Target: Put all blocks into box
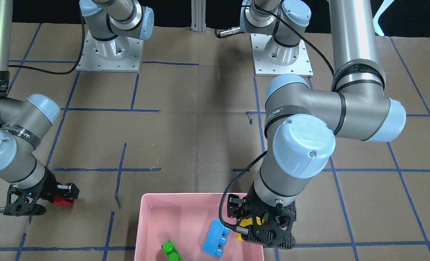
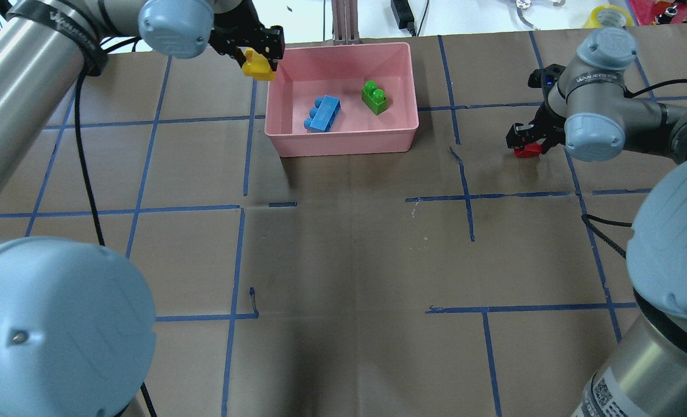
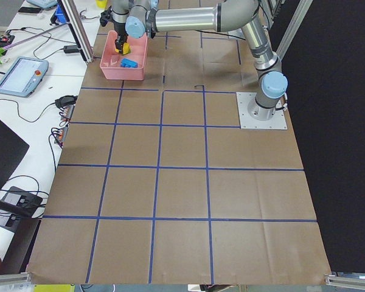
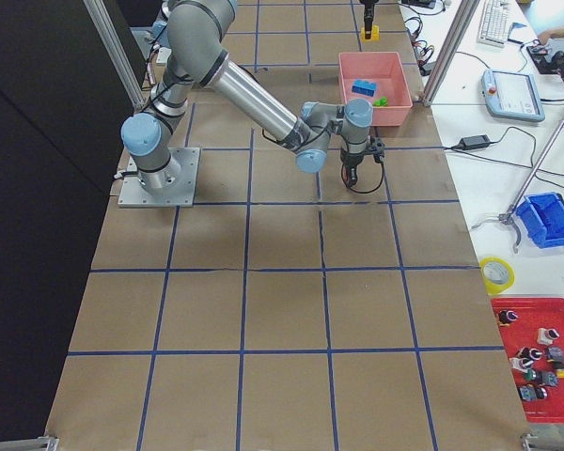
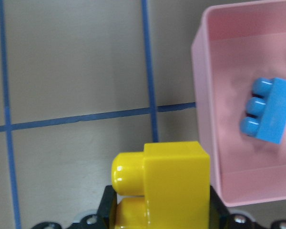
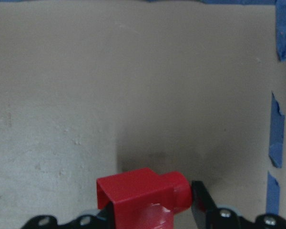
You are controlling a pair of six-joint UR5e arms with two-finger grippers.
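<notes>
Front cam: the left hand [image 1: 264, 232] was seen pinching the yellow block [image 1: 255, 221] at the box [image 1: 144, 221] edge on the view's right. Over the rim or just outside couldn't be told here. The blue block [image 1: 215, 240] & green block [image 1: 170, 250] were found lying inside. Well apart, low over the desk [image 1: 200, 145], the right hand [image 1: 65, 197] was clamped on the red block [image 1: 62, 202].

Overhead: yellow was shown just outside the box's far-left corner, so the box lay to the robot's right of that hand. A short sideways shift is judged to be all that's needed before release. Red was held well apart from the box, w/ the box to the robot's left. The left hand is judged much the nearer.

Left-side cam: yellow was made out at the box, too small for more.

Right-side cam: the near arm was seen reaching low toward the desk, box beyond it. No grip could be read.

Left wrist cam: yellow was gripped w/ studs pointing view-left, long axis approx parallel to the box wall just to its right.

Right wrist cam: red was pinched, stud pointing view-right, bare desk beneath. Lifted or not couldn't be told.
</notes>
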